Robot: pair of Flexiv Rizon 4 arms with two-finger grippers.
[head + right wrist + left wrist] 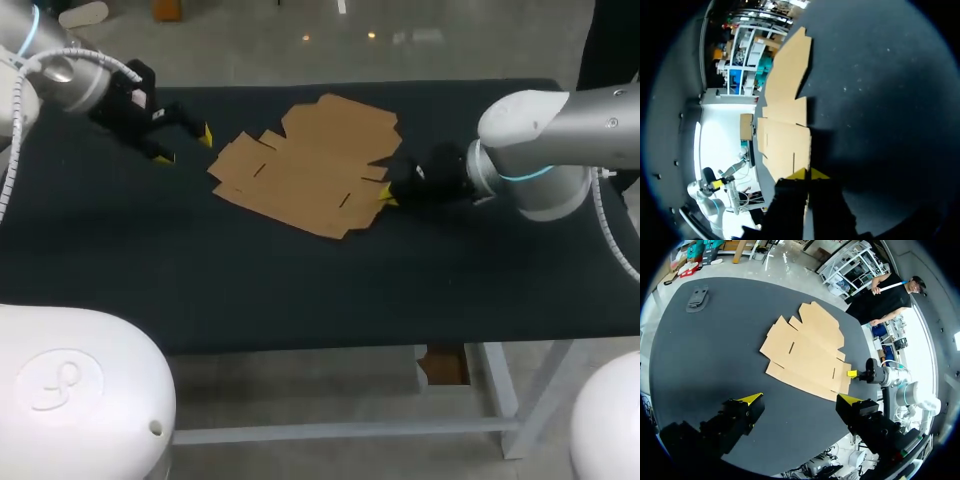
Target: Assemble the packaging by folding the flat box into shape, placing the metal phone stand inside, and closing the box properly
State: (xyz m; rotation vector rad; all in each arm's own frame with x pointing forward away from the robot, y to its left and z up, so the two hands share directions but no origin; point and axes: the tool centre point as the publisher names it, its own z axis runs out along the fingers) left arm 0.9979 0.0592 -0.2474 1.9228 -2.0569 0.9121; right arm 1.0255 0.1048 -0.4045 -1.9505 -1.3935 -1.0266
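A table [300, 285] is standing with its flat top wearing a plain black cover that is reaching to every edge. Seen from the head camera, pale metal legs [505, 400] are showing below the near edge, and a crossbar [350, 432] is running low between them.

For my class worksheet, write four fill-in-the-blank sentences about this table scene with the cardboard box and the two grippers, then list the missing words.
1. The cardboard box lies ___ on the table, not yet folded.
2. The left gripper, clear of the box, has its fingers ___.
3. The right gripper is shut on the edge of the ___.
4. The phone stand is not yet ___ the box.

Missing words: flat; open; box; inside.
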